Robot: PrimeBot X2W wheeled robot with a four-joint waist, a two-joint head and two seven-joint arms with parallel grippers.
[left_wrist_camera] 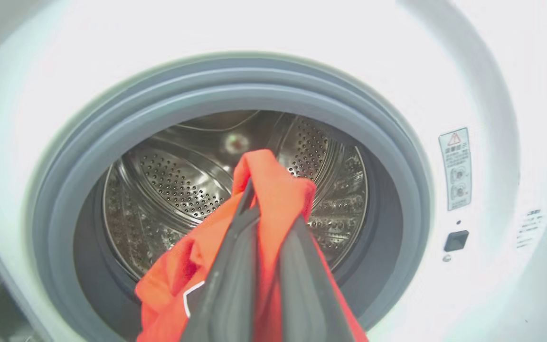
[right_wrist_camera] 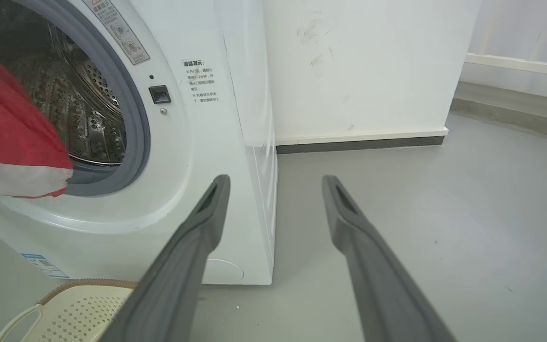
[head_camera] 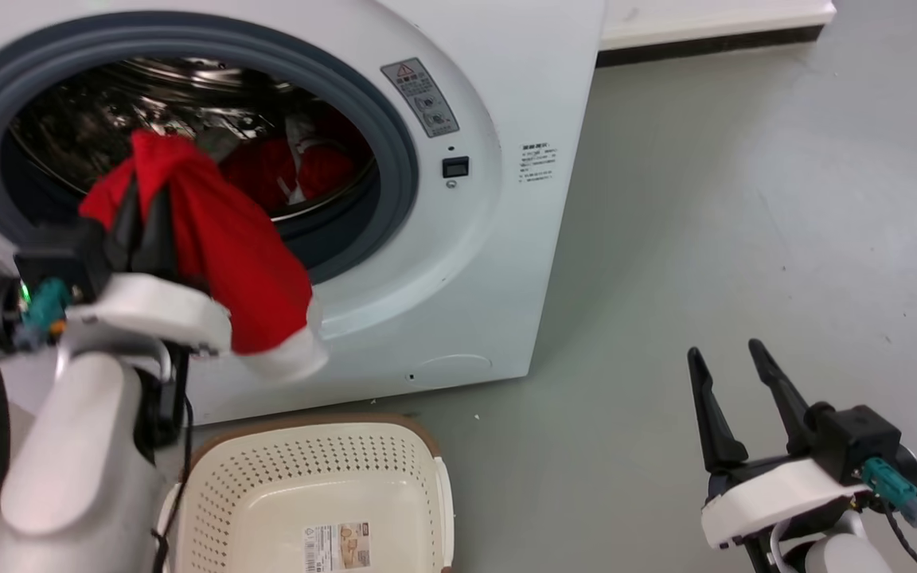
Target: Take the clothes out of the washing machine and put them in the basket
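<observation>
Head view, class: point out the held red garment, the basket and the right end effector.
held red garment [head_camera: 220,231], head view, on its hanging red cloth.
basket [head_camera: 307,460], head view, on its perforated far wall.
right end effector [head_camera: 725,350], head view, midway between its open fingertips.

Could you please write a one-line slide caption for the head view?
Left gripper holds a red garment before the washing machine, basket below; right gripper idles, jaws open.
</observation>
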